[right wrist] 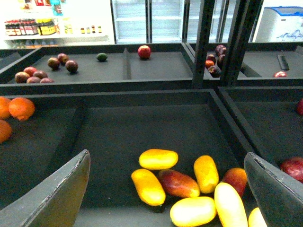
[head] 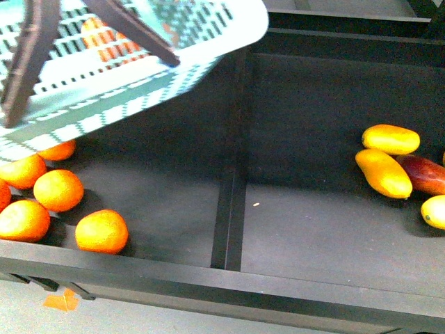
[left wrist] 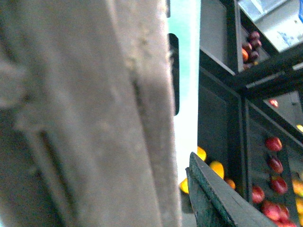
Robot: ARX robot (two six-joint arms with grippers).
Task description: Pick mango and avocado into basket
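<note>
Bare dark floor between the centre divider and the mango at the bin's far right. Smooth, elongated, yellow-orange. Right gripper spread wide facing it, empty. Basket tilted at upper left over oranges; left gripper beside its brown handle, grip not discernible.

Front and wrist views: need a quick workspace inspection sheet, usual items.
Surface: black compartmented display tray.
Job's things: basket raised and tilted above the oranges; mangoes piled in the right compartment; avocado unconfirmed, one dark green fruit sits in a far tray, too small to tell.
Clutter: oranges at left; red fruits in far trays.
Grippers: left gripper close against the basket handle, closure hidden; right gripper open, facing the mangoes.
Cables: nothing seen.
Surroundings: glass-door fridges, bottle shelf.
</note>
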